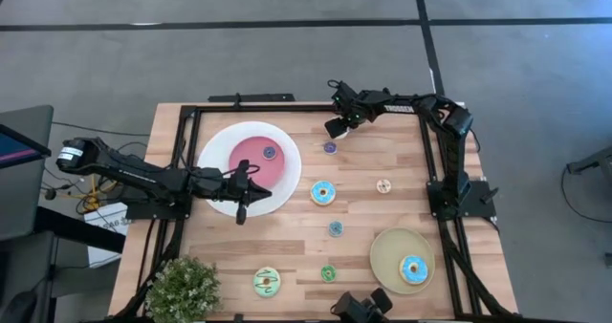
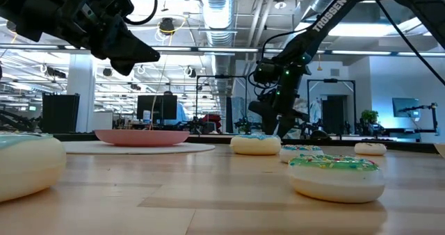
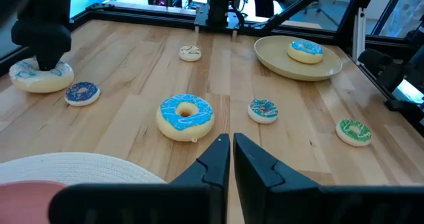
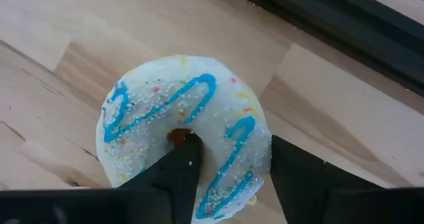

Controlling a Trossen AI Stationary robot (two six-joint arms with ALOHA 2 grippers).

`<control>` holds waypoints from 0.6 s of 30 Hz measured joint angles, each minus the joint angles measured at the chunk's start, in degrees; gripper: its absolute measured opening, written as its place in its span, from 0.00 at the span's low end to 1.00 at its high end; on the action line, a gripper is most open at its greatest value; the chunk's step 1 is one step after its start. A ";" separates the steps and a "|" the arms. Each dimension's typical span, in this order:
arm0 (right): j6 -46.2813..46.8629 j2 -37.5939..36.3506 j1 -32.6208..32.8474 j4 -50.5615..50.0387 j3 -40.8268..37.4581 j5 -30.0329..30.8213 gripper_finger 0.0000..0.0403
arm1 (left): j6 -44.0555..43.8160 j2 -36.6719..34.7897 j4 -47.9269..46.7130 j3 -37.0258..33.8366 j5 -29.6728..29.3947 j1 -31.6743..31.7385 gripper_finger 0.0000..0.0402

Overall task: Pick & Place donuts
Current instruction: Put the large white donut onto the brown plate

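Note:
The right gripper [image 1: 335, 128] is at the table's far edge, down on a white donut with blue drizzle [image 4: 165, 98], which lies flat on the wood [image 3: 40, 78]. The left gripper [image 1: 241, 211] is shut and hovers over the near rim of the big white plate [image 1: 215, 151], touching nothing. A small purple donut [image 1: 270, 152] lies in the plate's pink centre. Loose on the table are a blue-iced donut [image 1: 323, 193], small purple [image 1: 330, 147], tan [image 1: 383, 185], teal [image 1: 336, 228] and green [image 1: 328, 273] donuts, and a pale green one [image 1: 267, 282]. Another blue donut [image 1: 414, 269] sits on the tan plate [image 1: 387, 251]. My right gripper holds the white donut by one side of its ring [image 4: 238, 151], with one finger [image 4: 182, 161] in the hole and the other [image 4: 298, 177] against the outer edge. The fingers come from above, pointing down. The donut lies flat on the table.
A black frame [image 1: 287, 106] runs along the far edge and both sides of the table. A potted plant [image 1: 182, 290] stands at the near left corner, and a dark camera mount [image 1: 361, 307] sits at the near edge. Bare wood lies between the scattered donuts.

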 joint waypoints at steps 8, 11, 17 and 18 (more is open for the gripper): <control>0.02 -0.02 -0.01 -0.12 0.00 0.00 0.32 | -0.04 0.00 0.01 0.00 0.01 0.00 0.03; -0.03 -0.06 -0.01 -0.38 0.00 -0.77 0.32 | 0.01 0.00 0.01 0.00 0.02 0.00 0.03; -1.09 -3.93 0.03 -1.48 -0.02 -3.05 0.32 | -0.01 0.00 0.03 0.00 0.02 -0.01 0.03; -1.26 -5.08 0.03 -1.67 -0.02 -3.07 0.32 | -0.02 0.00 0.03 0.00 0.02 0.00 0.03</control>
